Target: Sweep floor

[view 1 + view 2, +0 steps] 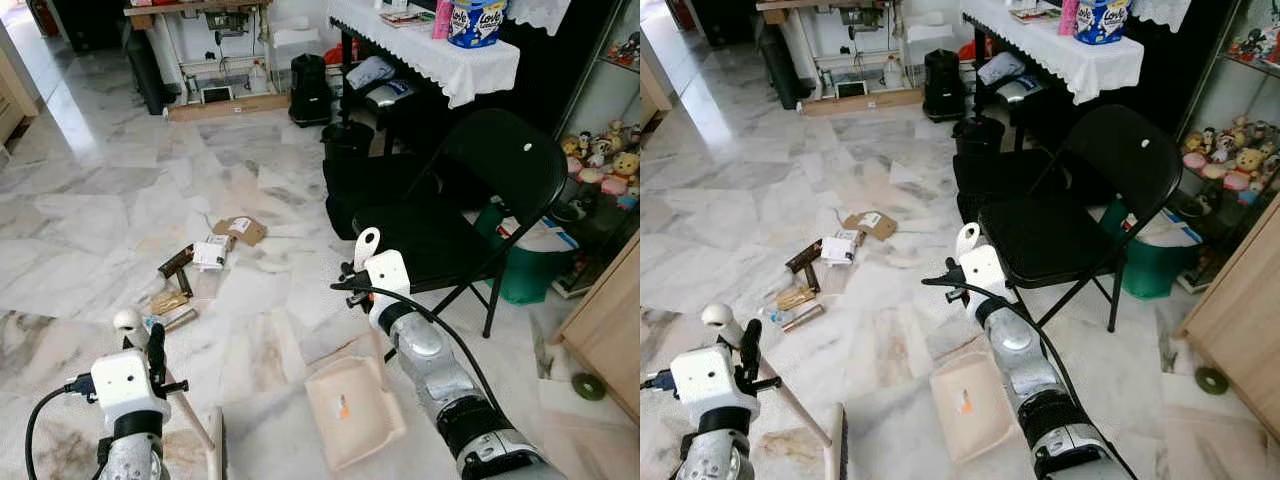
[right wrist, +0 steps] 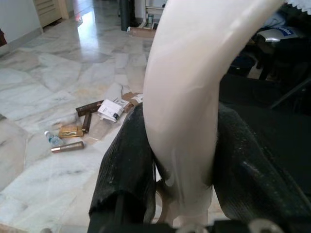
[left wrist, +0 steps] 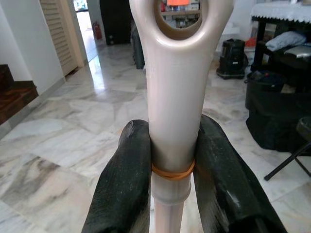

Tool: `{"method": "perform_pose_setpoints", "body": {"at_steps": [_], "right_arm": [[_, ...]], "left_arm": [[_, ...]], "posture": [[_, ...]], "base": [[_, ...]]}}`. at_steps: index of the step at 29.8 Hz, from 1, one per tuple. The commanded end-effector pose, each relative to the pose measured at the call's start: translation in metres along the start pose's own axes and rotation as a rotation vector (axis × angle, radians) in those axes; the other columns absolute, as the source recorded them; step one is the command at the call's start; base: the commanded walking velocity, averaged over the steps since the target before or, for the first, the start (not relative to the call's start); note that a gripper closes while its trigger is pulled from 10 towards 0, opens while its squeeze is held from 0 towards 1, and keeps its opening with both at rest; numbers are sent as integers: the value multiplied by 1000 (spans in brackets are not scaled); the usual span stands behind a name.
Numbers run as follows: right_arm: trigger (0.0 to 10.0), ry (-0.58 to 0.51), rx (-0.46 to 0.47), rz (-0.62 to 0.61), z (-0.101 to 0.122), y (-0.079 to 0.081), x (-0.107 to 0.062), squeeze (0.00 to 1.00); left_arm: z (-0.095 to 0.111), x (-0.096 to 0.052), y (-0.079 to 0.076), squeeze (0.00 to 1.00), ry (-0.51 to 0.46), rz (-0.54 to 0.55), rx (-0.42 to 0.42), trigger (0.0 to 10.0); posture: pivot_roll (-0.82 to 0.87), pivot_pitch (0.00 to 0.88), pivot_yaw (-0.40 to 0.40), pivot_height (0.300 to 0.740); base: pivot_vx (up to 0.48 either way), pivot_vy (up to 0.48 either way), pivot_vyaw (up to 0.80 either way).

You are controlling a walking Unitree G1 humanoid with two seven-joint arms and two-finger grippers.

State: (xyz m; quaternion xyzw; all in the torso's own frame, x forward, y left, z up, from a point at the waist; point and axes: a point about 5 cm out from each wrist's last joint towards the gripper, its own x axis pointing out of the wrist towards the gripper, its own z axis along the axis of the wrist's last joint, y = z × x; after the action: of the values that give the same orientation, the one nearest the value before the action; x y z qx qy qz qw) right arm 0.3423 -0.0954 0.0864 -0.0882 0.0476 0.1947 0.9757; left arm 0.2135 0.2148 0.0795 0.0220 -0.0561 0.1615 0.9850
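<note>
My left gripper (image 3: 168, 145) is shut on the beige broom handle (image 3: 173, 92), just below its ring-shaped end. In the left eye view this gripper (image 1: 152, 352) is low on the left, and the broom stick (image 1: 186, 412) slants down to the brush head (image 1: 214, 452). My right gripper (image 2: 179, 127) is shut on the white dustpan handle (image 2: 187, 73). The cream dustpan (image 1: 352, 410) lies on the marble floor below that arm. Litter lies ahead on the left: a cardboard piece (image 1: 241, 230), a white box (image 1: 211, 253), brown bars (image 1: 176, 262) and a small bottle (image 1: 172, 320).
A black folding chair (image 1: 470, 190) stands close on the right, with a green bin (image 1: 528, 268) behind it. A table with a white cloth (image 1: 430, 45) and black bags sit further back. A wooden cabinet (image 1: 608, 330) is at the right edge. Open marble floor (image 1: 110, 190) lies left.
</note>
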Motion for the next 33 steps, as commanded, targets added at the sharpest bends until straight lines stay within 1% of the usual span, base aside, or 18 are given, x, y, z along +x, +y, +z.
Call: {"method": "perform_pose_setpoints", "body": {"at_steps": [1, 3, 6, 8, 11, 12, 13, 14, 17, 19, 22, 28, 29, 31, 32, 33], "right_arm": [[10000, -63, -24, 9, 12, -4, 0, 0], [10000, -52, -35, 4, 10, -7, -2, 0], [10000, -19, -49, -45, -2, -23, -11, 0], [10000, -10, -61, -67, -7, -28, -15, 0], [10000, -8, -39, -101, -14, -35, -26, 0], [10000, -22, -25, -106, -17, -37, -34, 0], [10000, -25, -23, -106, -19, -37, -37, 0], [10000, -38, -13, -105, -21, -36, -45, 0], [10000, -49, -4, -113, -23, -34, -54, 0], [10000, -50, 20, -139, -26, -34, -58, 0], [10000, -46, 32, -163, -28, -33, -61, 0], [10000, -47, 42, -167, -26, -30, -62, 0], [10000, -46, 43, -165, -26, -29, -63, 0], [10000, -45, 53, -165, -27, -24, -65, 0], [10000, -45, 53, -165, -27, -24, -65, 0], [10000, -44, 55, -165, -27, -23, -65, 0]], "left_arm": [[2, 1, 4, 0, -30, 22, 12, 10000], [1, 0, 4, 0, -27, 24, 11, 10000], [0, -3, 4, 0, -25, 30, 7, 10000], [0, -3, 4, 0, -26, 29, 8, 10000], [1, -6, 5, 0, -29, 26, 8, 10000], [1, -7, 5, 0, -26, 21, 11, 10000], [1, -8, 5, 0, -25, 19, 12, 10000], [1, -9, 6, 0, -22, 13, 15, 10000], [2, -11, 7, 0, -24, 11, 18, 10000], [3, -12, 8, 0, -27, 13, 20, 10000], [5, -13, 10, 0, -29, 16, 22, 10000], [7, -16, 16, 0, -28, 22, 27, 10000], [7, -17, 18, 0, -25, 23, 32, 10000], [8, -21, 27, 0, -14, 41, 44, 10000], [8, -21, 27, 0, -14, 41, 44, 10000], [8, -22, 30, 0, -11, 49, 47, 10000]], "posture": [[-192, 0, 18, 740], [-191, 0, 18, 740], [-177, 0, 27, 740], [-175, 0, 28, 740], [-165, 0, 47, 740], [-165, 0, 56, 740], [-165, 0, 56, 740], [-169, 0, 66, 740], [-179, 0, 86, 740], [-184, 0, 100, 740], [-182, 0, 113, 740], [-171, 0, 129, 740], [-169, 0, 134, 740], [-166, 0, 143, 740], [-166, 0, 143, 740], [-166, 0, 143, 740]], "base": [[0, 0, 0], [0, 0, 0], [0, 0, 0], [0, 0, 0], [0, 0, 0], [0, 0, 0], [0, 0, 0], [0, 0, 0], [0, 0, 0], [0, 0, 0], [0, 0, 0], [0, 0, 0], [0, 0, 0], [0, 0, 0], [0, 0, 0], [0, 0, 0]]}}
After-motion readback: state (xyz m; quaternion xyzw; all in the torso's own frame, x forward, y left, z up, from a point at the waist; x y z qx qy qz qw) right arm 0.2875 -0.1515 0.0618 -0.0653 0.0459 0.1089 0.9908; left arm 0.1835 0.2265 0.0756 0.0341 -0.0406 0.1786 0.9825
